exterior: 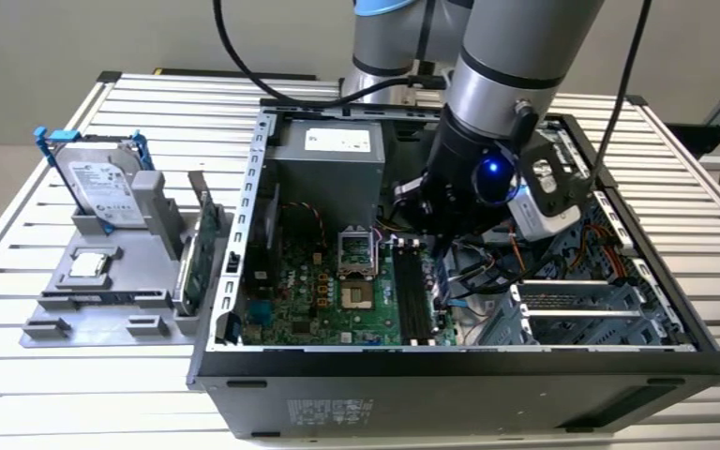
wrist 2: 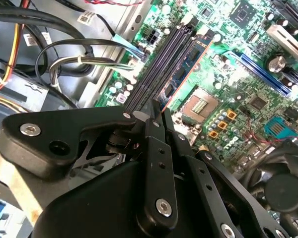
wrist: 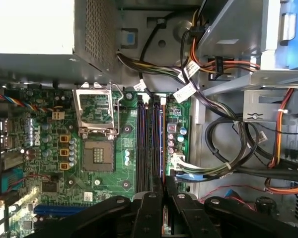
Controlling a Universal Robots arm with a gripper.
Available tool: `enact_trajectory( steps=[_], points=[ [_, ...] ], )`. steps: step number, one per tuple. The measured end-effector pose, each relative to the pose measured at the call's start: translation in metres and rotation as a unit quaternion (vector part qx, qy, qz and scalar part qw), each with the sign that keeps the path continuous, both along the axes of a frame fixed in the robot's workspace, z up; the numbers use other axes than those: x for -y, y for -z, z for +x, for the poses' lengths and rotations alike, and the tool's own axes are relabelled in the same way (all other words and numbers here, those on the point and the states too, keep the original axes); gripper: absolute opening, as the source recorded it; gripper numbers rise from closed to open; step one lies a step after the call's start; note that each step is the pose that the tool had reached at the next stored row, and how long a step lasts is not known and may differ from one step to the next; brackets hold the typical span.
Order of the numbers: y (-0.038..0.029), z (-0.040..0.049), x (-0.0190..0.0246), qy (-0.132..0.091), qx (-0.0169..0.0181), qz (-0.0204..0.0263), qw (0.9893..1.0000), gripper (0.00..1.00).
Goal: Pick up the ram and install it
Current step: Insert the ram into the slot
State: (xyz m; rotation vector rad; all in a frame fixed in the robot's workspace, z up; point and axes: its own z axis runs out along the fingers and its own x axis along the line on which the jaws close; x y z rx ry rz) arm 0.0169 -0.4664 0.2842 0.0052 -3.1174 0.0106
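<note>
gripper (wrist 2: 156, 116) closed on the ram (wrist 2: 186, 67), held edge-down w/ long axis parallel to the mobo's memory slots (wrist: 148, 144), directly over them inside the pc case (exterior: 260, 234), mid-right in exterior view.

Tight inside the case (exterior: 460, 361) — tool (wrist 2: 156, 116) down among the memory slots (wrist: 148, 144), bundled cables (wrist: 223, 148) crowding one side, processor socket (wrist: 97, 131) on the other. Open table (exterior: 35, 394) around the parts stand (exterior: 97, 281) — nothing overhead there.
</note>
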Motion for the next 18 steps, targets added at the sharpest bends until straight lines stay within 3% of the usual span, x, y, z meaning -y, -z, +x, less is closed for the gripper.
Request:
enact_trajectory(
  steps=[6, 18],
  points=[
    [0.0086, 0.0000, 0.0000, 0.000, 0.0000, 0.0000, 1.0000, 0.00],
    [0.0158, 0.0000, 0.0000, 0.000, 0.0000, -0.0002, 1.0000, 0.00]
  ],
)
